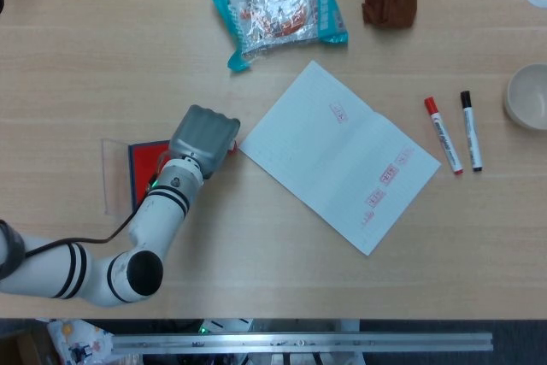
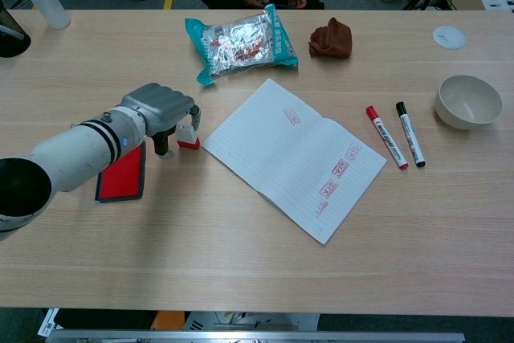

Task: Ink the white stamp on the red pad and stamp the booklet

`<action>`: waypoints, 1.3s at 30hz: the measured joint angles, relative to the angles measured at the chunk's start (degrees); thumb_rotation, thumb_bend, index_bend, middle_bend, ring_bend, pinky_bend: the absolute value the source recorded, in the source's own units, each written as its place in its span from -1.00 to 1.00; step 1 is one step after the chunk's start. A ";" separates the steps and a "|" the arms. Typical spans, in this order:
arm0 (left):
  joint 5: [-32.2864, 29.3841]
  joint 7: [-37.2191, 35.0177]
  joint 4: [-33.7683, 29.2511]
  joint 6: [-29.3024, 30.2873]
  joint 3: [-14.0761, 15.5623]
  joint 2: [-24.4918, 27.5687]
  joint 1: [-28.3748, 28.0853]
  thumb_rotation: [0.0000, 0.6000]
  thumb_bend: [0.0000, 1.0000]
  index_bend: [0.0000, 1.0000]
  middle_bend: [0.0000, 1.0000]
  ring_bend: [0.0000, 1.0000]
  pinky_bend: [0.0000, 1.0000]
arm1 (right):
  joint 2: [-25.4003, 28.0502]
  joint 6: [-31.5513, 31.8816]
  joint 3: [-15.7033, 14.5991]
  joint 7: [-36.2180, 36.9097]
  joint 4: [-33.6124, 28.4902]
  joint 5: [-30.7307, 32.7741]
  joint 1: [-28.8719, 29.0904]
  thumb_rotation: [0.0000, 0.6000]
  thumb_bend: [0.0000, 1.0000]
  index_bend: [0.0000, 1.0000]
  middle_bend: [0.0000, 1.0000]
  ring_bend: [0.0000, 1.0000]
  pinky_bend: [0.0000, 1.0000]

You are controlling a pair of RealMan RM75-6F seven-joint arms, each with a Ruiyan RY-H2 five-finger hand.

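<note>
White stamp (image 2: pixel 188 136) sits on the table between left hand (image 2: pixel 163 110) fingers curled around it, grip unclear, just beside booklet (image 2: pixel 295 155); loose pinch could tip it before reaching red pad (image 2: pixel 122 170).

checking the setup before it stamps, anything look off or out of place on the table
Nothing is spilled or damaged. The booklet lies open at an angle to the table edge and already carries several red marks. The left hand is closing around the white stamp.
</note>
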 measured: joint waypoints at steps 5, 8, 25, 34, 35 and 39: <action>0.37 -0.05 -0.22 1.45 0.22 -0.13 -0.01 1.00 -0.61 -0.33 1.00 1.00 1.00 | -0.04 -0.03 -0.03 0.41 0.38 0.09 -0.15 1.00 -0.60 -0.52 -0.28 -0.42 -0.39; 1.04 -0.28 -0.05 2.75 0.08 -0.72 0.12 1.00 -0.61 -0.30 1.00 1.00 1.00 | 0.02 0.15 -0.05 0.57 0.47 -0.07 -0.27 1.00 -0.60 -0.52 -0.28 -0.42 -0.39; -0.41 0.01 5.47 5.73 -2.74 -6.17 0.34 1.00 -0.61 -0.11 1.00 1.00 1.00 | 0.11 0.22 -0.03 1.09 1.04 0.13 -0.71 1.00 -0.60 -0.52 -0.28 -0.42 -0.39; -0.67 0.71 6.67 6.34 -3.08 -7.50 0.91 1.00 -0.61 -0.04 1.00 1.00 1.00 | -0.01 -0.16 0.01 1.13 1.19 0.20 -0.62 1.00 -0.60 -0.52 -0.28 -0.42 -0.39; -0.56 0.66 6.82 6.39 -3.15 -7.72 0.97 1.00 -0.61 -0.03 1.00 1.00 1.00 | -0.01 -0.17 0.01 1.12 1.19 0.18 -0.61 1.00 -0.60 -0.52 -0.28 -0.42 -0.39; -0.09 0.56 7.83 6.60 -3.50 -8.67 1.17 1.00 -0.61 0.01 1.00 1.00 1.00 | 0.07 -0.08 0.01 1.13 1.20 0.21 -0.72 1.00 -0.60 -0.52 -0.28 -0.42 -0.39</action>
